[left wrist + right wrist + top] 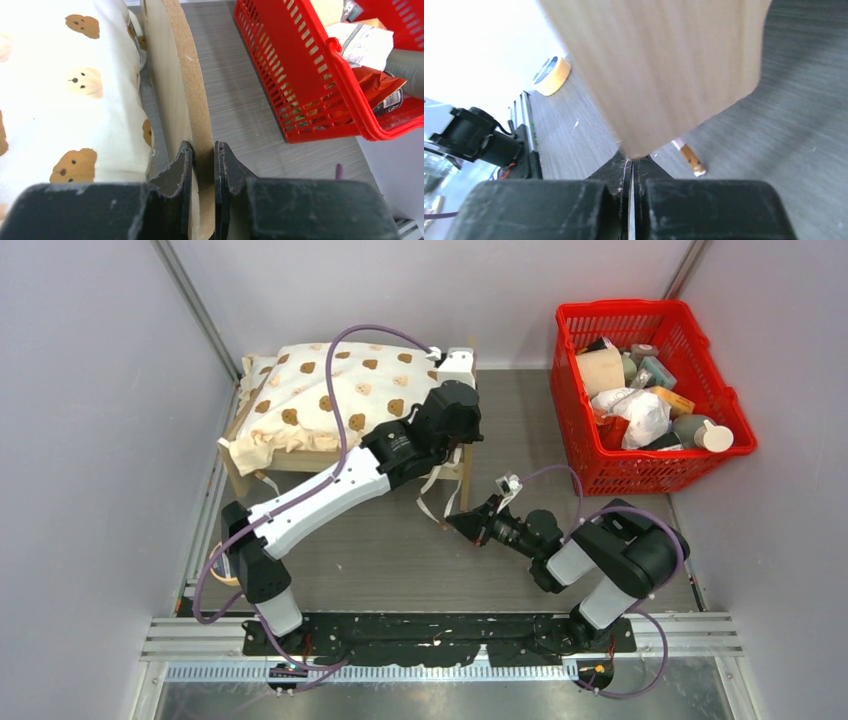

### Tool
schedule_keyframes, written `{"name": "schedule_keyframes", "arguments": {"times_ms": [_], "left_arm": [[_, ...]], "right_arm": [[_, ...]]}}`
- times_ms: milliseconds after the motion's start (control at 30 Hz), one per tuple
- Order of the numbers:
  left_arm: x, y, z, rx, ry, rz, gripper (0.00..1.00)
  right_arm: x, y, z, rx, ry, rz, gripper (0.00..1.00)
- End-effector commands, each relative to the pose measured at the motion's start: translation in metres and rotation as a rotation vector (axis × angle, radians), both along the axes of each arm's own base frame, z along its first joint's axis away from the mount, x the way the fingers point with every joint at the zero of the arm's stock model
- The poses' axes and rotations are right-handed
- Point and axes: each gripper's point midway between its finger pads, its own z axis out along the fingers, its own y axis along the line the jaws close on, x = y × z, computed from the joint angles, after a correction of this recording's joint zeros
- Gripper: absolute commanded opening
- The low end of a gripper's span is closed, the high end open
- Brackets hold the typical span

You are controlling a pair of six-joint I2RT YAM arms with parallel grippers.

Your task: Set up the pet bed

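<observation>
The pet bed (300,462) stands at the back left, a light-wood frame with a cream bear-print cushion (330,390) lying on it. My left gripper (202,150) is shut on the top edge of the bed's wooden end panel (175,75), one finger on each face, and the cushion (60,100) lies just left of it. My right gripper (455,521) is low over the table in front of the bed's right end, where white cushion ties (432,498) hang. In the right wrist view that gripper (631,162) is shut, with a wood panel (659,65) right at its tips. Only a thin pale sliver shows between the pads.
A red basket (650,472) full of packets and bottles stands at the back right, and its wall (300,65) is close to the bed's end. A roll of yellow tape (552,75) lies near the left rail. The brown-tipped end of a white cushion tie hangs by the right gripper.
</observation>
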Motion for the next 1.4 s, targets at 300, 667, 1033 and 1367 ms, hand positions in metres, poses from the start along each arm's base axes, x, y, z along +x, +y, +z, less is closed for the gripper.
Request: {"name": "schedule_keyframes", "arguments": {"times_ms": [300,667,1033,1367], "left_arm": [[0.015,-0.019,0.057,-0.236,-0.148,0.014,0.00],[0.015,-0.027,0.003,-0.191,-0.091,-0.003,0.00],[0.015,-0.038,-0.038,-0.181,-0.068,-0.036,0.00],[-0.010,-0.021,-0.048,-0.094,-0.052,-0.128,0.50]], "right_arm": [[-0.042,-0.010,0.006,0.053,0.073,-0.080,0.05],[-0.065,-0.035,-0.036,-0.231,0.112,-0.144,0.05],[-0.097,-0.033,-0.066,-0.354,0.226,-0.066,0.05],[-0.100,-0.035,-0.055,-0.296,0.228,-0.094,0.05]]}}
